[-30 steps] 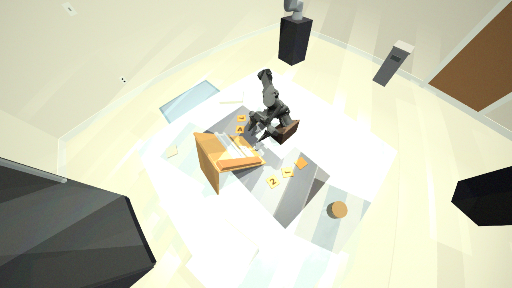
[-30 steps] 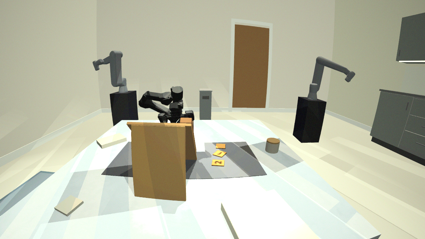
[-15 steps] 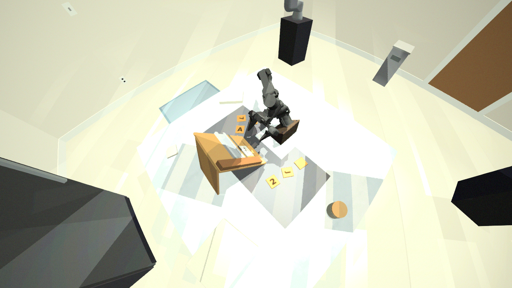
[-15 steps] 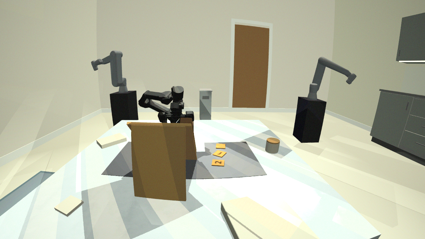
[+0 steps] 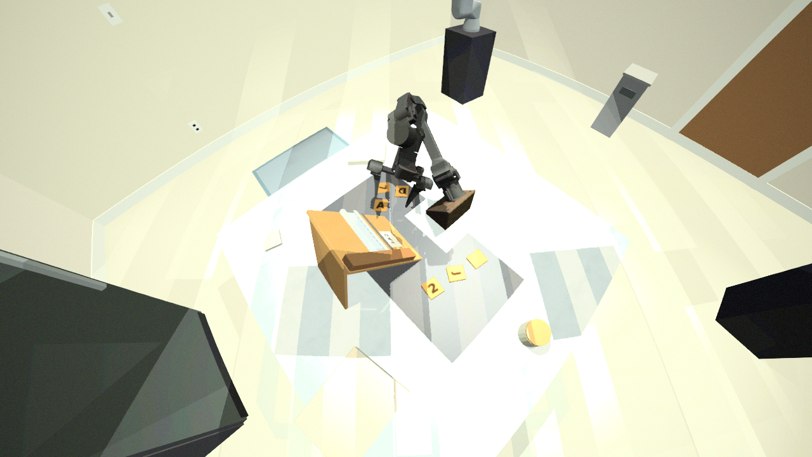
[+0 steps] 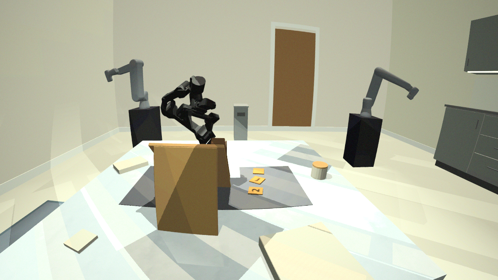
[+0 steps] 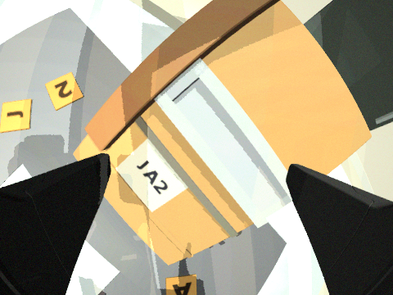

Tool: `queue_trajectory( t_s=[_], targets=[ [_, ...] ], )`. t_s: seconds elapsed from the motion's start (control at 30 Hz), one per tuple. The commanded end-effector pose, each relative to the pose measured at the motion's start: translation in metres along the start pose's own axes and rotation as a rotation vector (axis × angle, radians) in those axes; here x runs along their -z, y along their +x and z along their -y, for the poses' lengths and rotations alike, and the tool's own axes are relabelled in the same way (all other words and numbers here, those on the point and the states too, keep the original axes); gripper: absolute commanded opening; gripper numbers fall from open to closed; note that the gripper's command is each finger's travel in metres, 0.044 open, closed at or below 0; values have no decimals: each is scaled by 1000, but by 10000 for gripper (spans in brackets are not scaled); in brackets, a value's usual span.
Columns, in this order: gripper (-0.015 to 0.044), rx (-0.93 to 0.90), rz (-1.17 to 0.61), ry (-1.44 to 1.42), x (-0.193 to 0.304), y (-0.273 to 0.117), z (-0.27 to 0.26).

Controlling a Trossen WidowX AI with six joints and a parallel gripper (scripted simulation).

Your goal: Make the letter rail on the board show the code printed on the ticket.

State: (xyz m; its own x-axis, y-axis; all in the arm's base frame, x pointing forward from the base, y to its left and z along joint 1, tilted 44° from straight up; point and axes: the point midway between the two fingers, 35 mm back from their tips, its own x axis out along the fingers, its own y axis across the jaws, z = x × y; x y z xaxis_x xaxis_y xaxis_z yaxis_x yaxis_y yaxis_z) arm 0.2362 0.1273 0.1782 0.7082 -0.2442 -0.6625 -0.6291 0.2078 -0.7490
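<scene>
One A tile (image 7: pixel 181 285) cropped, J partly shadowed

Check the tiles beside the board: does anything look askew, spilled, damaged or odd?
One orange tile shows no letter, unlike the 2 tile in its row; whether it is blank or face-down, I cannot tell. The row's tiles are turned unevenly. No spill or damage shows.
</scene>
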Motion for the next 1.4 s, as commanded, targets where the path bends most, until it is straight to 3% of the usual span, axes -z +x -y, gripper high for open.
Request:
queue_trajectory(
  t_s=[0.0, 0.23, 1.27, 1.37],
  targets=[
    [440, -86, -1, -241, -13, -15, 16],
    [440, -228, 35, -634, -27, -40, 41],
    [440, -233, 36, -646, -8, -60, 58],
    [361, -250, 28, -676, -17, -52, 51]
  ],
)
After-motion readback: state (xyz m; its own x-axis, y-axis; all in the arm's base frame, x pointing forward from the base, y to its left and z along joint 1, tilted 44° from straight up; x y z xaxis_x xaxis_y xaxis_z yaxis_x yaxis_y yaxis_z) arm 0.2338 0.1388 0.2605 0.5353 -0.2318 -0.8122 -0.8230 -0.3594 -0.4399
